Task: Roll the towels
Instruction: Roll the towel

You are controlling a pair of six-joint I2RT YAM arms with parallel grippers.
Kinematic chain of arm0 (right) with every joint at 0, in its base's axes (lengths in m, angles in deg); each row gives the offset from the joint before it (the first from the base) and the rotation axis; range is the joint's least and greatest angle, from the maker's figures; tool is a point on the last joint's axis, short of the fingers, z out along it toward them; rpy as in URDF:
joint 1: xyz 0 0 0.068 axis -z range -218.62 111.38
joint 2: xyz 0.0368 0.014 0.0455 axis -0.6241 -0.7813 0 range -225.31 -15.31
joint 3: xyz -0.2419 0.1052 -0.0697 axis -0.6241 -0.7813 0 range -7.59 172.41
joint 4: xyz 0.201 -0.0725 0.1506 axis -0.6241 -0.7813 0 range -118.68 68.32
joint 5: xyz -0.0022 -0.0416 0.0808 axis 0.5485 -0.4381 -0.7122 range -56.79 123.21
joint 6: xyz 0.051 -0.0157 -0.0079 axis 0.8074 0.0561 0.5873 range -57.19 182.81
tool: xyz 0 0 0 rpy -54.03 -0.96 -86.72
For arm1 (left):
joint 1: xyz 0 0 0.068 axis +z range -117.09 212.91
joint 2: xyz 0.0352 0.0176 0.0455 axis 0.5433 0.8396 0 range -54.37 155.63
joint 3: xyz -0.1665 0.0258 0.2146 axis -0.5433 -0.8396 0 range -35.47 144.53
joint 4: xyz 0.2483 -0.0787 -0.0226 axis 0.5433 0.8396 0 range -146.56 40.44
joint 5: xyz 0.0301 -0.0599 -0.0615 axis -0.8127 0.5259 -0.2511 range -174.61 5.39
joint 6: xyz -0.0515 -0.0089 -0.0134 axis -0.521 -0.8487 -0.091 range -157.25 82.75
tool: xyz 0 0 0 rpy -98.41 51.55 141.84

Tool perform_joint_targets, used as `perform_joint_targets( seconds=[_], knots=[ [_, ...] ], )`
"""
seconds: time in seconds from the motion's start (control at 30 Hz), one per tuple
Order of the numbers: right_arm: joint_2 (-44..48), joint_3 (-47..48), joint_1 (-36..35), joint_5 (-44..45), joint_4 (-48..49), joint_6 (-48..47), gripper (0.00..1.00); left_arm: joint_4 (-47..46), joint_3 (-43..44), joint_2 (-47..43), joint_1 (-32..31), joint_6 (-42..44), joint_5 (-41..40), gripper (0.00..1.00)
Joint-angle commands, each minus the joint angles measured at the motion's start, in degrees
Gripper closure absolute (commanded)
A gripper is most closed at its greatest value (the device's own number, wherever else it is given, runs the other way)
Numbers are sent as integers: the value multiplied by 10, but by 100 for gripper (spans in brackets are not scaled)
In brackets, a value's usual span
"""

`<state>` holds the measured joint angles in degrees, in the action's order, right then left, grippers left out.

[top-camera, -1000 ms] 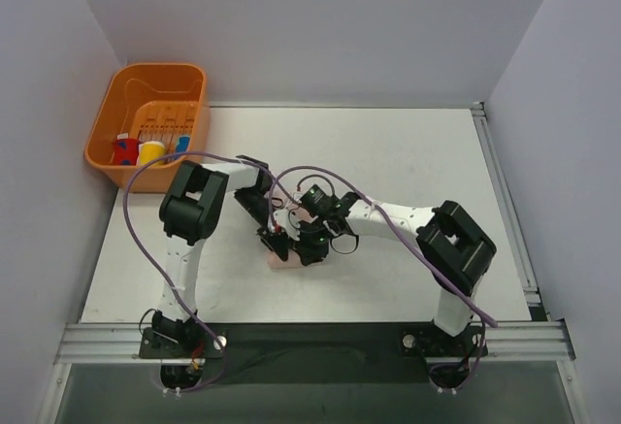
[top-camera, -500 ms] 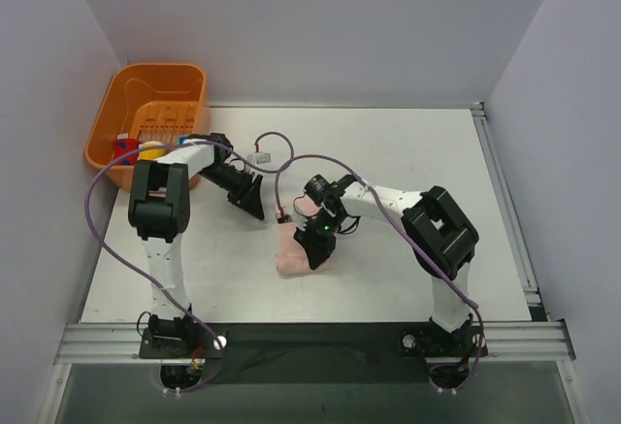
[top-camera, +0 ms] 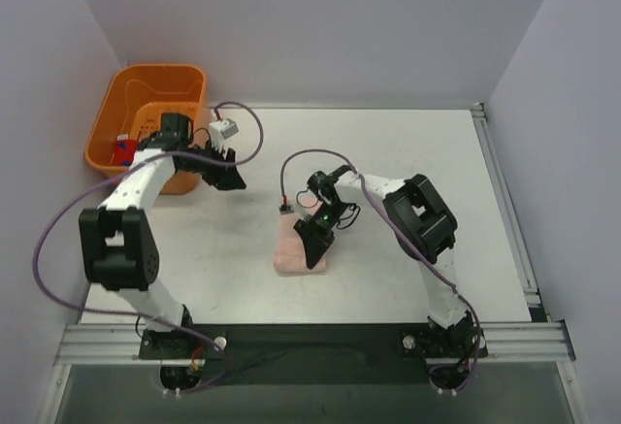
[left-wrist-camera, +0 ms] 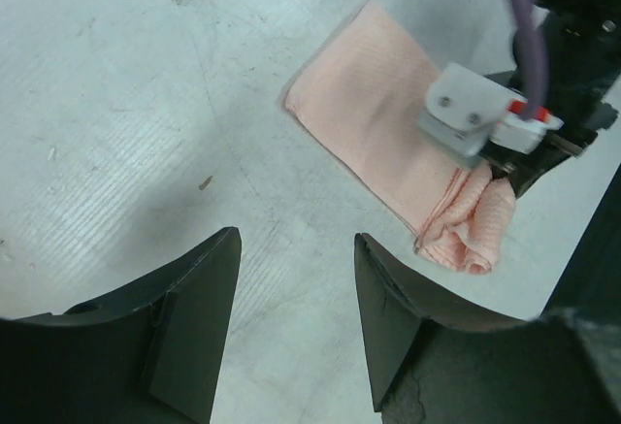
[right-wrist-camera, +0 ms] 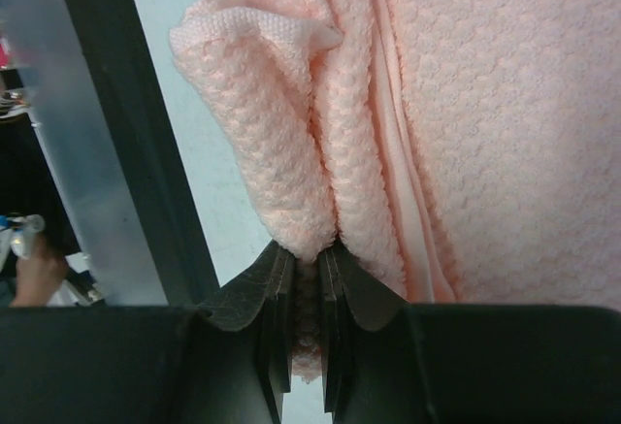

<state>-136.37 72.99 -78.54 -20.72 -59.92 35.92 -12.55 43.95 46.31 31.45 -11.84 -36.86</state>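
Observation:
The pale pink towel (top-camera: 289, 252) lies on the table's middle, partly rolled at its near end (left-wrist-camera: 473, 233). My right gripper (top-camera: 315, 242) is shut on a bunched fold of the pink towel (right-wrist-camera: 291, 152) at that rolled end. The rest of the cloth (right-wrist-camera: 505, 104) lies flat beside it. My left gripper (top-camera: 229, 174) is open and empty over bare table, to the left of the towel and near the basket. In the left wrist view (left-wrist-camera: 296, 259) its jaws stand wide apart, with the pink towel (left-wrist-camera: 374, 118) beyond them.
An orange basket (top-camera: 130, 82) with small coloured items stands at the back left, close to the left arm. Purple cables loop over both arms. A metal rail (top-camera: 310, 337) runs along the near edge. Grey walls enclose the table.
My left gripper has left the pink towel and swung back and left toward the basket. My right gripper has stayed shut on the towel's rolled end, and more of the towel now shows.

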Motion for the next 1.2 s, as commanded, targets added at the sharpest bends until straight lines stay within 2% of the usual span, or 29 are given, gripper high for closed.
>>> perform_joint_targets(
  seconds=[0.0, 0.07, 0.17, 0.3, 0.47, 0.57, 0.7, 1.0, 1.07, 1.17],
  knots=[
    [-43, 28, 12, -44, -63, 7, 100, -89, -63, -109, -19, 15, -11, 39],
    [-56, 46, 18, -61, -82, 7, 100, -98, -103, -158, -46, 81, -38, 38],
    [-94, 74, 27, -85, -114, 4, 98, -110, -197, -250, -123, 156, -90, 37],
    [-135, 111, 35, -107, -146, 9, 97, -142, -295, -326, -227, 180, -149, 36],
    [-182, 156, 46, -130, -188, 9, 98, -202, -346, -351, -361, 192, -218, 35],
    [-195, 164, 51, -132, -199, 9, 97, -241, -369, -345, -417, 208, -261, 34],
    [-212, 183, 56, -139, -219, 7, 97, -275, -382, -312, -450, 230, -286, 34],
    [-241, 210, 63, -151, -254, 3, 97, -336, -389, -215, -484, 271, -313, 35],
    [-243, 211, 66, -154, -255, 4, 96, -339, -390, -197, -486, 270, -319, 37],
    [-244, 209, 71, -159, -259, 3, 96, -338, -397, -182, -486, 271, -324, 47]
  ],
)
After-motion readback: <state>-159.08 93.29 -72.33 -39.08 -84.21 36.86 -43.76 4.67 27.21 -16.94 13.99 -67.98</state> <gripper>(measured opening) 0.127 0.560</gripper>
